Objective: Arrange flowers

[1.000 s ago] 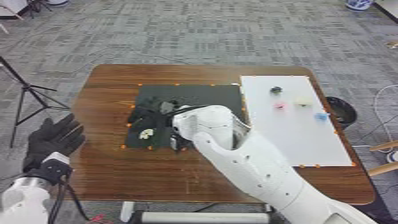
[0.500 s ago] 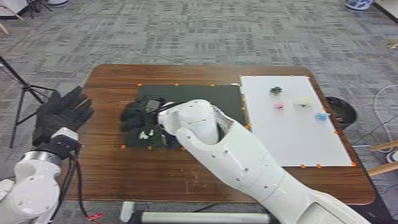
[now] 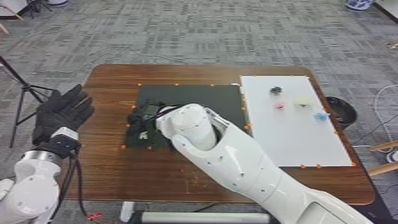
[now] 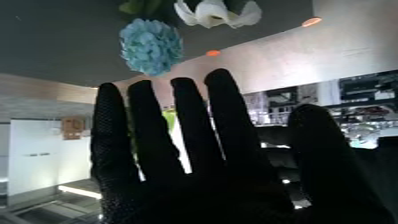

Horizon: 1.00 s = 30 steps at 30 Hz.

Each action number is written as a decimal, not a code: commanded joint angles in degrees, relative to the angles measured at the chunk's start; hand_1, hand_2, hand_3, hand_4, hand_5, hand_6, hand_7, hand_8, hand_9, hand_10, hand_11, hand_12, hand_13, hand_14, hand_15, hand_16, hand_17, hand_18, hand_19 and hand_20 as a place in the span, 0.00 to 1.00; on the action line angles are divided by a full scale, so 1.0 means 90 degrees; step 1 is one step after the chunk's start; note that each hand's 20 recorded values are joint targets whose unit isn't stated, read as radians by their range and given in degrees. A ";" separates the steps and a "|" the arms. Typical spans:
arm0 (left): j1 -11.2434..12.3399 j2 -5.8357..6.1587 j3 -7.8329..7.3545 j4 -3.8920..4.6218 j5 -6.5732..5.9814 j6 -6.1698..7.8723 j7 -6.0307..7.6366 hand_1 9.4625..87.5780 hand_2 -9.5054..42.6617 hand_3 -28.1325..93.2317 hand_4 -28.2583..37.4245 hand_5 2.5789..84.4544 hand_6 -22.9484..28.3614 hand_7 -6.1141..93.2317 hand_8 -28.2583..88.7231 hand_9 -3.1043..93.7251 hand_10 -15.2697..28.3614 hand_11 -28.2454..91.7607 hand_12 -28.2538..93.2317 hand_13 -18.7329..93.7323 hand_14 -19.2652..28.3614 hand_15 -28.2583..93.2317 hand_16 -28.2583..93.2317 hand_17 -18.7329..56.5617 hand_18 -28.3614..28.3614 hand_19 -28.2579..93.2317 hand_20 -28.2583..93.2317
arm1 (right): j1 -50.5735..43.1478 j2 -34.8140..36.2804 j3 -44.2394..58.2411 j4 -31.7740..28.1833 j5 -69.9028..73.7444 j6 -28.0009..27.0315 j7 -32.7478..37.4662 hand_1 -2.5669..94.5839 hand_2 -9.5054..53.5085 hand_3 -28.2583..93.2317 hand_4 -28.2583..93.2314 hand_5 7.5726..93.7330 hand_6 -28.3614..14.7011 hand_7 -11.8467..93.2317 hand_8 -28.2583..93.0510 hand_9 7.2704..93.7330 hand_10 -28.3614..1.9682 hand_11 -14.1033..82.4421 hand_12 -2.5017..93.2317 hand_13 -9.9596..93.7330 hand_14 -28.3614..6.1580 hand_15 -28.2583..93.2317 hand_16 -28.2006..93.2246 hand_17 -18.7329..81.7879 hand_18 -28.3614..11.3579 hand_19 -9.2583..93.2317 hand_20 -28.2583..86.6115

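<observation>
In the head view, my right hand (image 3: pixel 142 118) is over the left part of the black mat (image 3: pixel 197 93), close to a white flower (image 3: pixel 144 135). The right wrist view has my right hand (image 4: pixel 200 145) open, fingers straight and thumb apart. Just beyond its fingertips are a light blue flower (image 4: pixel 151 47) and a white flower (image 4: pixel 218 13); whether they touch the hand I cannot tell. Some green and white show between the fingers. My left hand (image 3: pixel 63 114) is open beside the table's left edge.
A white board (image 3: pixel 293 135) on the table's right side holds small dark (image 3: pixel 275 90), pink (image 3: pixel 280 105), pale yellow (image 3: pixel 303 101) and blue (image 3: pixel 321 116) pieces. Beyond the right edge stands a black bin (image 3: pixel 342 111); a tripod (image 3: pixel 25 90) is at the left.
My left hand has moved up and slightly right, then stayed still. My right arm has shifted left over the black mat, with its wrist now slightly lower than half a second ago.
</observation>
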 commanded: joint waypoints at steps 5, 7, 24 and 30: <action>0.0208 -0.0081 -0.0057 -0.0027 0.0023 -0.0106 -0.0028 0.20 0.52 0.79 0.00 0.44 0.61 0.17 0.17 0.31 0.72 0.38 0.28 0.31 0.74 0.40 0.18 0.14 0.73 0.48 0.29 | 0.0132 0.0138 -0.0169 -0.0049 -0.0082 -0.0053 0.0614 0.06 0.64 0.85 0.07 0.43 0.54 0.20 0.16 0.40 0.43 0.27 0.16 0.30 0.30 0.59 0.30 0.25 0.18 0.66 0.46; 0.0231 -0.0096 -0.0072 -0.0036 0.0006 -0.0114 -0.0022 0.20 0.52 0.79 0.00 0.44 0.62 0.17 0.17 0.31 0.72 0.38 0.28 0.31 0.74 0.40 0.18 0.14 0.73 0.48 0.28 | 0.0148 0.0156 -0.0187 -0.0101 -0.0036 -0.0102 0.0649 0.06 0.64 0.85 0.06 0.44 0.54 0.20 0.15 0.42 0.42 0.28 0.17 0.30 0.29 0.59 0.30 0.25 0.17 0.66 0.46; 0.0289 -0.0109 -0.0123 -0.0059 -0.0013 -0.0100 -0.0087 0.21 0.51 0.80 0.00 0.44 0.62 0.17 0.17 0.31 0.72 0.38 0.28 0.31 0.74 0.40 0.18 0.13 0.73 0.48 0.29 | 0.0288 0.0458 -0.0451 -0.0747 0.0555 0.0674 0.1100 0.08 0.59 0.85 0.07 0.54 0.54 0.25 0.15 0.51 0.32 0.32 0.20 0.38 0.25 0.64 0.29 0.29 0.13 0.70 0.45; 0.0444 -0.0263 -0.0242 -0.0064 -0.0218 -0.0072 -0.0151 0.21 0.51 0.79 0.00 0.44 0.61 0.17 0.17 0.31 0.72 0.38 0.28 0.31 0.74 0.40 0.18 0.13 0.73 0.48 0.29 | -0.0032 0.0663 -0.0032 -0.1256 0.1004 0.0697 0.1476 0.08 0.56 0.85 0.07 0.53 0.57 0.25 0.14 0.50 0.30 0.31 0.20 0.38 0.25 0.64 0.29 0.28 0.13 0.69 0.44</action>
